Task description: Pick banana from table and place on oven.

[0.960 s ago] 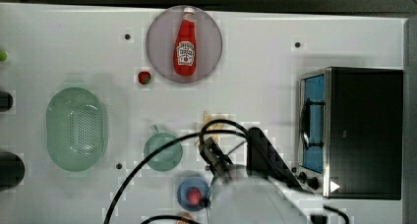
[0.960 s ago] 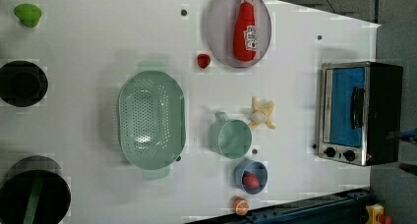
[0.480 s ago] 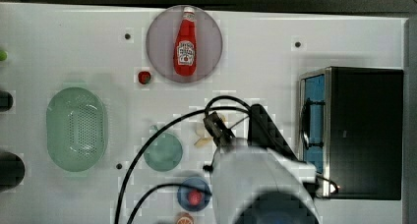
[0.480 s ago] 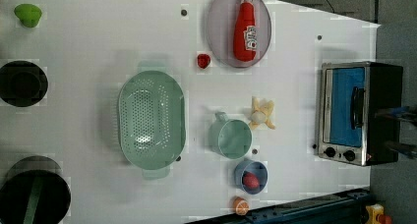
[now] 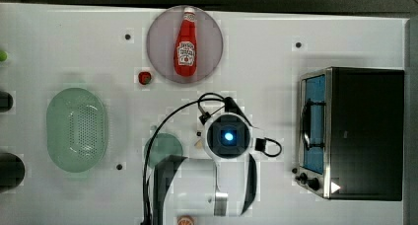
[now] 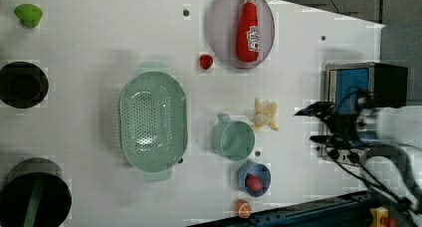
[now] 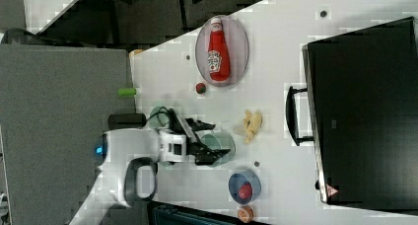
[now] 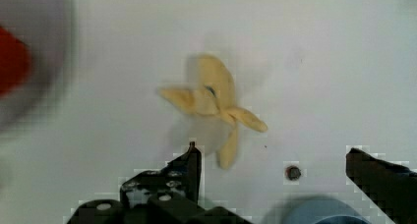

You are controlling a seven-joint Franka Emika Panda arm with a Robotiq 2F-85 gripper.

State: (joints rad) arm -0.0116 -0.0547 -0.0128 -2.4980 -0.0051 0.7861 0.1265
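One hand (image 7: pixel 217 138) is hanging with fingers spread wide and empty. In the left view, the banana (image 6: pixel 264 116) is lying on the surface (image 6: pixel 99 33) beside the green cup (image 6: pixel 234 140), on the cup's oven (image 6: pixel 366 95) side. In the wrist view, the banana (image 8: pixel 214 103) is sitting just ahead of the fingertips (image 8: pixel 193 153).

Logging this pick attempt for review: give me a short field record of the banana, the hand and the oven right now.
banana: lying on the table, beside the green cup; point
hand: open, empty, above the banana, not touching it
oven: door shut, black top bare
task stage: banana not yet grasped
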